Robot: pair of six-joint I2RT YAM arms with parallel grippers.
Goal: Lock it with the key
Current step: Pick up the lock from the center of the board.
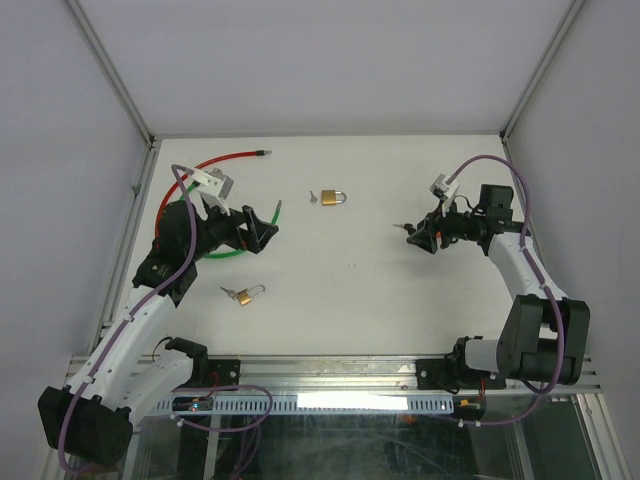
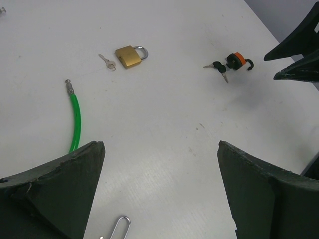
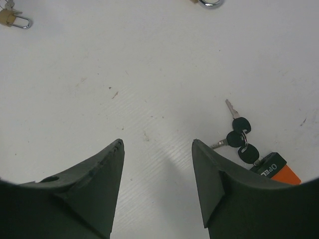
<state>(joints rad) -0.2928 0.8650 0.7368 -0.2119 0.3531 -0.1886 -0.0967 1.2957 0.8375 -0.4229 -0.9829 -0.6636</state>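
Note:
A brass padlock (image 1: pixel 334 197) with a silver key (image 1: pixel 314 197) beside it lies at the table's far middle; both show in the left wrist view, the padlock (image 2: pixel 130 56) and the key (image 2: pixel 106 61). A small brass padlock (image 1: pixel 248 294) lies near the left arm. An orange-and-black padlock (image 3: pixel 275 170) with black-headed keys (image 3: pixel 239 135) lies just right of my right gripper (image 3: pixel 157 144), which is open and empty. My left gripper (image 2: pixel 160 149) is open and empty above bare table, with the small padlock's shackle (image 2: pixel 120 226) just below it.
A green cable (image 2: pixel 75 119) curves by the left gripper, and a red cable (image 1: pixel 226 159) lies at the far left. White walls with metal frame rails (image 1: pixel 112 75) enclose the table. The small padlock (image 3: pixel 13 19) shows far off in the right wrist view.

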